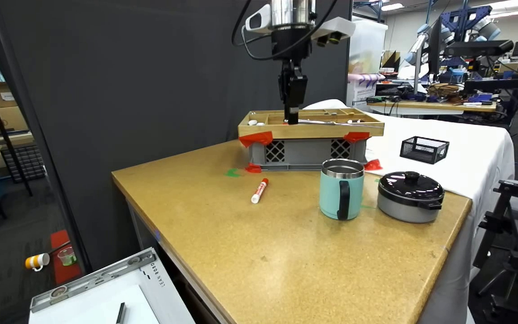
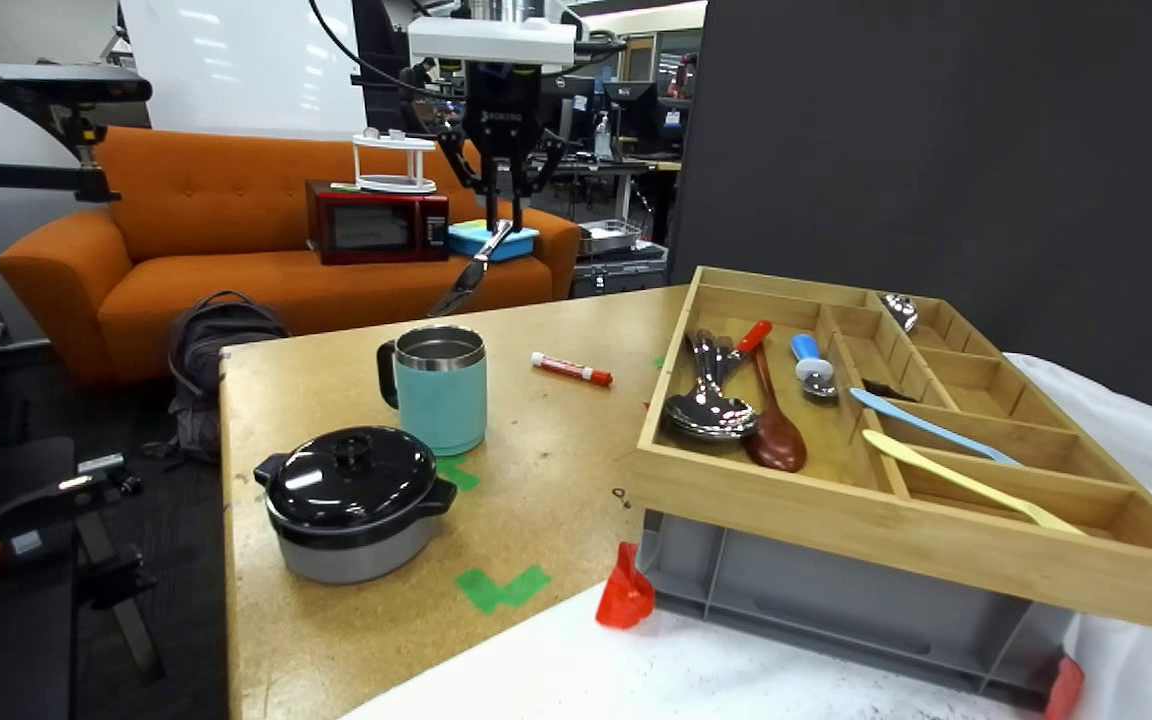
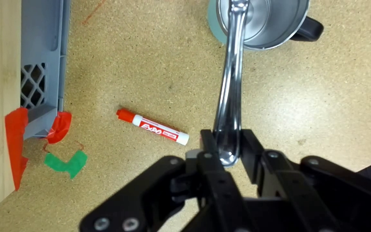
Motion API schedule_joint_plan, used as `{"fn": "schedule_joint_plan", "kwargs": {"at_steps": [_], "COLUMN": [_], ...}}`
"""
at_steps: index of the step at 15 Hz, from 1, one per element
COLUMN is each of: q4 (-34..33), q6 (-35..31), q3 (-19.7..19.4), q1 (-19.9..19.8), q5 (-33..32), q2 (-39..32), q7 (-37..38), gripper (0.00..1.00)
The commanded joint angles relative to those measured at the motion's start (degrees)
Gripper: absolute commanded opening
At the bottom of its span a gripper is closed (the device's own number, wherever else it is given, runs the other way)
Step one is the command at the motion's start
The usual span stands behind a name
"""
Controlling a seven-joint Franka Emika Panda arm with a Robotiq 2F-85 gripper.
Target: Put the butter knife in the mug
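Two fingers [image 3: 251, 154] pinch knife [image 3: 232, 83] handle; centre over mug [image 2: 444, 395], in from counter [image 1: 263, 265] edge near pot [image 1: 407, 209]; steepen blade, release low.

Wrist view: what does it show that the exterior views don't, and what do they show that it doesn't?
Wrist only: the mug floor, seen from above.

Exterior only: the pot, in both exterior views. The knife blade, cut off at the wrist view's top edge, shows in an exterior view. The sofa and basket each show in an exterior view.

Shared: gripper, knife, mug, marker, tray, crate.
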State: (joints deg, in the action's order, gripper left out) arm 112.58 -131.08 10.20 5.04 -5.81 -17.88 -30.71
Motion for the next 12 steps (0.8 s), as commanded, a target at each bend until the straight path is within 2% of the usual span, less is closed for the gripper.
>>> {"fn": "schedule_joint_plan", "kwargs": {"at_steps": [1, 8, 12], "q4": [1.4, 5.5, 9.7], "q6": [-4.4, -16.4, -20.6], "q3": [1.4, 4.1, 5.8], "q1": [-2.1, -7.2, -7.9], "q5": [5.3, 25.8, 38.2], "q2": [1.1, 4.4, 8.0], "q7": [-3.7, -18.0, -27.6], "gripper": [0.06, 0.06, 0.06]}}
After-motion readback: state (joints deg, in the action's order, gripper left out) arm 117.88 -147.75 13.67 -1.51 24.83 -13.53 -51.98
